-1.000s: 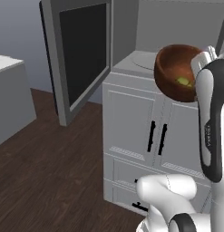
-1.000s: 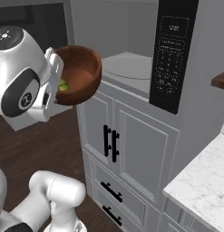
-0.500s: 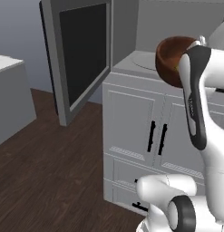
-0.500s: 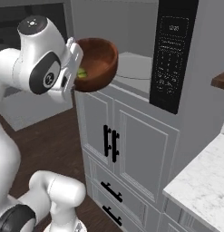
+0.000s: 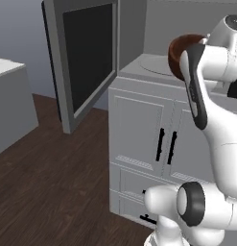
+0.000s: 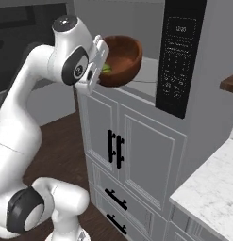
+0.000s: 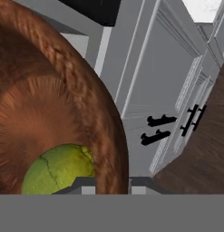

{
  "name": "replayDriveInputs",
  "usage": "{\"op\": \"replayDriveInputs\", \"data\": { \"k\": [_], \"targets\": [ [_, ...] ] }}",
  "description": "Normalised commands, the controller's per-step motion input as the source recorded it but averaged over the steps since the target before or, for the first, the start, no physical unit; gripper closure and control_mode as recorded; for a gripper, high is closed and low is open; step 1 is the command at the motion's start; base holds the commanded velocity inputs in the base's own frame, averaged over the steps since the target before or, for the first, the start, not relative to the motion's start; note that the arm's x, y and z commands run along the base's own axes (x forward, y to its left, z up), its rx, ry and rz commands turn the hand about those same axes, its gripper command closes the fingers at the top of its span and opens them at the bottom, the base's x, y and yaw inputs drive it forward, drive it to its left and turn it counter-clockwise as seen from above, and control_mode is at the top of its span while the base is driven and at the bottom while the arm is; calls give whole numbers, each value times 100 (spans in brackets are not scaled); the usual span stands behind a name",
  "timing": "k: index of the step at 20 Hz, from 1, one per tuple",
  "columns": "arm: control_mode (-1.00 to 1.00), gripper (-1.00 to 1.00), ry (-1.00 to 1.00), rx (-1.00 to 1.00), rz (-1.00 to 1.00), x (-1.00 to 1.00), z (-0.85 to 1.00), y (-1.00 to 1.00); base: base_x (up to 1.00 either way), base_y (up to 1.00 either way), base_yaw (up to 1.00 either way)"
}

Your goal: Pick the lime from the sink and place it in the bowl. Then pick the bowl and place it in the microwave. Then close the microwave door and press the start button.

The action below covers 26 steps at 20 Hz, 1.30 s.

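**Bowl held at the mouth of the microwave, lime inside**

At the left of the left base view, the microwave door (image 5: 86, 62) is seen swung wide open, its dark window facing the room, so the opening is left unobstructed. To its right, the microwave (image 5: 153, 72) cavity is shown with its pale floor and round turntable plate (image 5: 158, 65), set above pale cabinet doors (image 5: 153, 139) with black handles.

Further right, the bowl (image 6: 120, 60) is carried in the air by the gripper (image 6: 100, 66), tilted so that its hollow faces partly sideways. Its rim is pinched between the fingers, which are drawn close together on the wooden wall; the grip itself is hidden behind the hand in the base views. The lime (image 7: 56, 170) is seen resting low inside the bowl in the hand view, against the wall nearest the fingers.

The relation on which the next move is judged to turn: the cavity lies just beyond the bowl, on the far side from the hand, and the bowl hangs at the front edge of the opening, slightly above the floor. A forward reach and a levelling of the bowl are judged necessary before release, since the tilt could let the lime roll out. At the far right, the black control strip (image 6: 177, 56) stands beside the cavity.
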Motion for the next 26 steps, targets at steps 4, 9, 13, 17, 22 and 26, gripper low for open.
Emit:
{"op": "replayDriveInputs", "data": {
  "k": [4,9,13,17,22,26],
  "targets": [
    [-100,100,1,0,-2,70,18,-29,0,0,0],
    [-100,100,3,0,0,61,12,-22,0,0,0],
    [-100,100,1,0,0,58,-5,-10,0,0,0],
    [-100,100,0,0,0,53,-26,-8,0,0,0],
    [-100,100,0,0,0,35,-35,-11,0,0,0],
    [-100,100,0,0,0,27,-34,-9,0,0,0]
  ]
}}
